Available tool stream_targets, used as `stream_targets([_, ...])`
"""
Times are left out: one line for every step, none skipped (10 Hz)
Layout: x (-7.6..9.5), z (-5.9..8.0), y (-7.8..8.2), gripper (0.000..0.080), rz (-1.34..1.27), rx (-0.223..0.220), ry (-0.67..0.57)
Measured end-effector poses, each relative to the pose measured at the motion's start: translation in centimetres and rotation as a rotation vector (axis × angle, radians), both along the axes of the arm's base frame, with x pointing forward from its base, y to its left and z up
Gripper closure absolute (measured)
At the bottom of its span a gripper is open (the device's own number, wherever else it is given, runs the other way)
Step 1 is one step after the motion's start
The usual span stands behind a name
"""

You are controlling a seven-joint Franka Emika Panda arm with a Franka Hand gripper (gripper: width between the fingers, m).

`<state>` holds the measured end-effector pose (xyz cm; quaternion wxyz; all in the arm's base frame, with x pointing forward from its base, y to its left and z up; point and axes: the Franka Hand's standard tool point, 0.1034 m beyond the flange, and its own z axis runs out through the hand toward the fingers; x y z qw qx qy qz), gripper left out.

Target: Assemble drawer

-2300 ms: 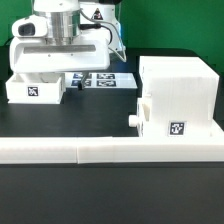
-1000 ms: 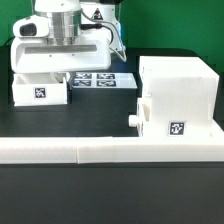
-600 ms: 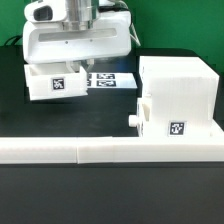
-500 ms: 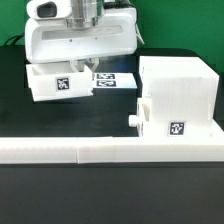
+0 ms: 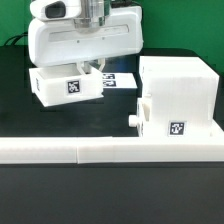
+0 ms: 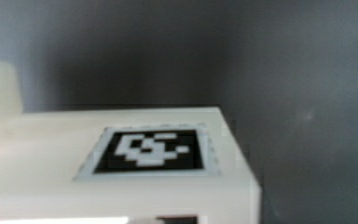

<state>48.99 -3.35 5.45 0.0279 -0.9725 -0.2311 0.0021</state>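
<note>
A small white open-topped drawer box [image 5: 66, 86] with a black marker tag on its front hangs above the dark table, left of centre in the exterior view. My gripper [image 5: 89, 69] is shut on its rim at the exterior view's right end, and the big white hand covers most of the fingers. The larger white drawer housing [image 5: 178, 80] stands at the exterior view's right, with a round knob [image 5: 133, 118] and a tag [image 5: 176, 128] on its lower front. The wrist view shows the held box's tagged face [image 6: 149, 150] close up; my fingertips do not show there.
A long low white wall [image 5: 100, 152] runs across the front of the table. The marker board [image 5: 120, 80] lies flat behind the held box, partly hidden by it. Dark table surface [image 5: 60, 120] lies between the box and the wall.
The drawer box rested on the table at the exterior view's left. It has since been lifted and carried rightward and toward the front wall, tilted slightly, with my hand moving along with it.
</note>
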Motion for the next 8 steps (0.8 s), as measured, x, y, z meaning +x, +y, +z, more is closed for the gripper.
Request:
stream_targets([0.0,-0.2,-0.1,0.0757,0.113,0.003,0.003])
stream_targets([0.7,0.1,-0.1,0.0757,0.212,0.007,0.003])
stream_targets([1.8,0.4,-0.1,0.0757,0.301,0.010,0.003])
stream_targets([2.7,0.7,-0.2,0.0757,0.378,0.012,0.004])
stream_targets([3.4,0.9,-0.3,0.0757,0.437,0.017,0.012])
stream_targets([3.9,1.0,-0.4,0.0757,0.539,0.012,0.006])
stream_targets([3.6,0.9,-0.4,0.0757,0.598,0.016,0.008])
stream_targets([3.6,0.8,-0.5,0.0757,0.652,0.017,0.007])
